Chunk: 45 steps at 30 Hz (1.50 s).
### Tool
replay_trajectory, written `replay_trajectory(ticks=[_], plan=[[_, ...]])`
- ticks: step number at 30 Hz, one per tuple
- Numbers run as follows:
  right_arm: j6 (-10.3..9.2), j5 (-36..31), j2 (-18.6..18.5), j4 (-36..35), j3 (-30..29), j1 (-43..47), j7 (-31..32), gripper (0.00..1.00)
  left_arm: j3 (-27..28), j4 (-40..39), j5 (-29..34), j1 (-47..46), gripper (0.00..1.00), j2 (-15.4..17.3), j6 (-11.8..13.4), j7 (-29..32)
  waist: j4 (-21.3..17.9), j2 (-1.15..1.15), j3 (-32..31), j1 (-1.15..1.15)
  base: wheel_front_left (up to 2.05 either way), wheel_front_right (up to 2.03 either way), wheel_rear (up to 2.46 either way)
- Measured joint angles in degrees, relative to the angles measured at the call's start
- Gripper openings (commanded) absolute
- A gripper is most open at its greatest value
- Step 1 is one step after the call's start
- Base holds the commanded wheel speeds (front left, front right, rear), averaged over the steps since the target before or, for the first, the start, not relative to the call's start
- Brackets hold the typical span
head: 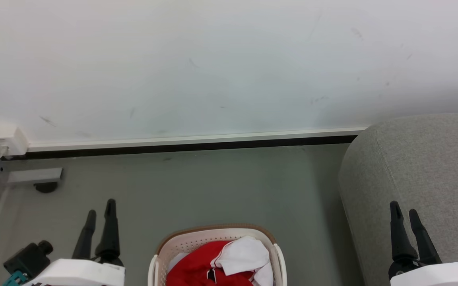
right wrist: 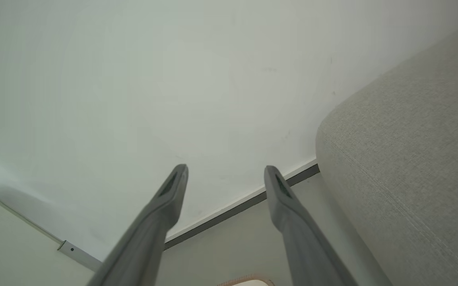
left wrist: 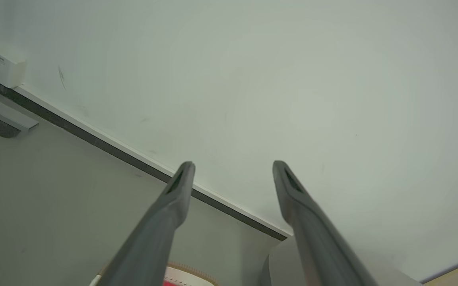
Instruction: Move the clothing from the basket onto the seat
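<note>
The cream-white basket [head: 181,240] with its brown rim stands on the floor at the bottom centre of the head view. Inside it lies the red clothing [head: 195,268], partly covered by a plain white cloth [head: 245,252]. The light grey seat [head: 424,174] rises at the right. My left gripper [head: 101,214] is open, to the left of the basket and apart from it. My right gripper [head: 404,212] is open in front of the seat's side. The left wrist view shows the open left gripper [left wrist: 233,167] with the basket [left wrist: 191,274] rim just below it. The right wrist view has the open right gripper [right wrist: 225,171] beside the seat [right wrist: 412,159].
A pale wall [head: 229,63] with a dark skirting strip [head: 181,146] closes the far side. A white socket box [head: 6,141] and a grey metal bracket [head: 34,174] sit at the far left. Grey floor [head: 213,190] lies between basket, wall and seat.
</note>
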Motion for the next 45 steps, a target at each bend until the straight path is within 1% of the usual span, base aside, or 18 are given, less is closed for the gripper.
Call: replay_trajectory(ticks=[6, 11, 16, 26, 45], plan=[[0.00, -5.0, 0.0, 0.2, 0.2, 0.0, -1.0, 1.00, -1.4, -0.1, 4.7, 0.0, 1.00, 0.5, 0.9, -1.0, 0.1, 0.00, 0.1, 0.00, 0.00, 0.00, 0.00], [0.00, -10.5, -0.1, 1.0, 0.4, 0.0, -1.7, 1.00, -2.6, -0.1, 8.1, 0.0, 1.00, 1.1, 1.4, -1.9, 0.2, 0.00, 0.1, 0.00, 0.00, 0.00, 0.00], [0.00, -13.8, -0.1, 1.3, 0.9, 0.0, -2.7, 1.00, -3.2, 0.0, 11.1, 0.0, 1.00, 1.8, 1.9, -2.8, 0.2, 0.00, 0.2, 0.00, 0.00, 0.00, 0.00], [0.00, -18.9, -0.1, 1.6, 1.6, 0.0, -4.0, 1.00, -4.4, 0.1, 16.4, 0.0, 1.00, 2.3, 2.4, -3.9, 0.2, 0.00, 0.2, 0.00, 0.00, 0.00, 0.00], [0.00, -26.5, -0.2, 1.6, 2.0, 0.0, -6.4, 1.00, -5.3, 1.9, 25.9, 0.0, 1.00, 2.5, 1.8, -6.5, 0.2, 0.00, 0.2, 0.00, 0.00, 0.00, 0.00]])
